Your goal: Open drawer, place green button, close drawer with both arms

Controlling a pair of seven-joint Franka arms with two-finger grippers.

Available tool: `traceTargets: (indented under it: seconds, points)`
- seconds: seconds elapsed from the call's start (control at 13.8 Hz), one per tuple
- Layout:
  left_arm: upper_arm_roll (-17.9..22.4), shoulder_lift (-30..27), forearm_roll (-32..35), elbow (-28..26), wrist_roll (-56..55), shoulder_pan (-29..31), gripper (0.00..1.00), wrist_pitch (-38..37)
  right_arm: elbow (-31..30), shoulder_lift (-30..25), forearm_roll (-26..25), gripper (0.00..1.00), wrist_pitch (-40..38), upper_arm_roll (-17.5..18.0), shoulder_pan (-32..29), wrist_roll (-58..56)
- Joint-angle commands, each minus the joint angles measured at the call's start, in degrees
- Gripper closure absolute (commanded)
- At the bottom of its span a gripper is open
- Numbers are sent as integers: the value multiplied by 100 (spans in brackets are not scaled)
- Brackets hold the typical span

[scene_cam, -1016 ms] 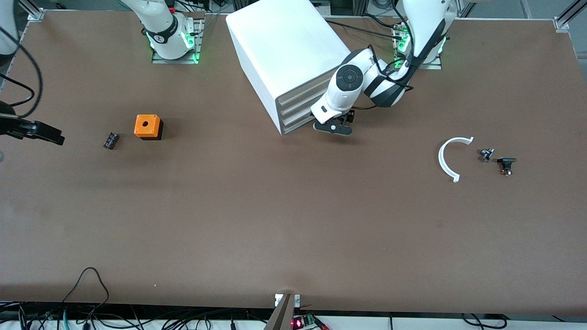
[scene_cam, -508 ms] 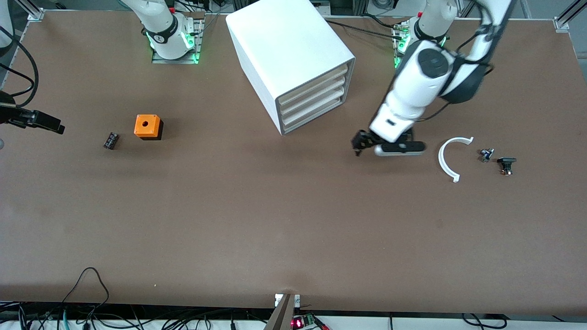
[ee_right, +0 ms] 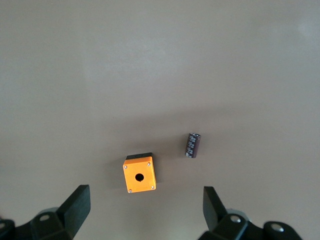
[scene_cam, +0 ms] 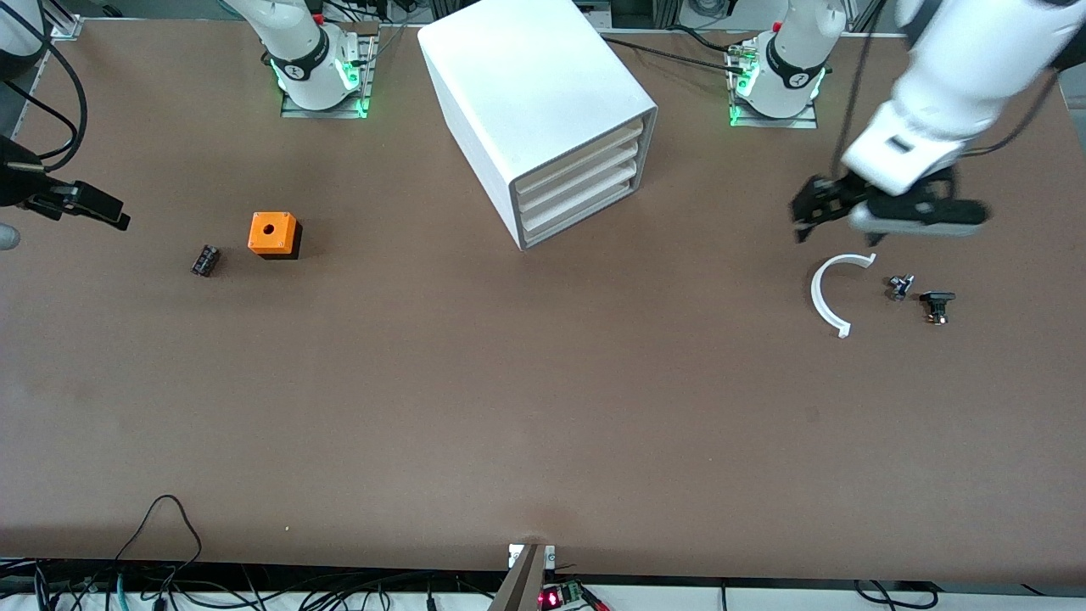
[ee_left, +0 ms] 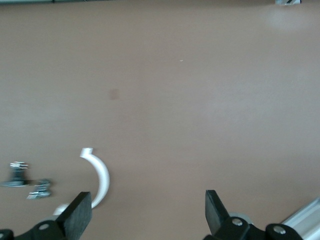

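Both arms up off the counter (scene_cam: 543, 407), all four drawers pushed in

The cabinet (scene_cam: 526, 102) sits at an angle; the bottom drawer (scene_cam: 585, 212) runs lengthwise toward the left arm's base. Left gripper (scene_cam: 819, 210) hangs over the white arc (scene_cam: 827, 297), jaws apart. Right gripper (ee_right: 145, 212), cut off in the front view, shows jaws apart in its wrist view. Can't make out a green button.

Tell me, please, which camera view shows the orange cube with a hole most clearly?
The right wrist view: the orange cube with a round hole appears large, between the open right gripper fingers. The front view shows it small, beside a dark cylinder. The left wrist view misses it.
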Motion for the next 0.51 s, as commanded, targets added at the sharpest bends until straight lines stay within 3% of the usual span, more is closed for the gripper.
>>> traceTargets:
  seconds: [0.0, 0.15, 0.44]
  points:
    - [304, -156, -18, 430, 876, -72, 0, -820, -315, -251, 53, 0, 190, 3, -7, -129]
    - [542, -254, -18, 457, 983, -72, 0, -1032, -368, -268, 53, 0, 269, 3, -7, -129]
    - [464, -113, -18, 730, 983, -72, 0, -1279, -403, -295, 53, 0, 260, 3, -7, -138]
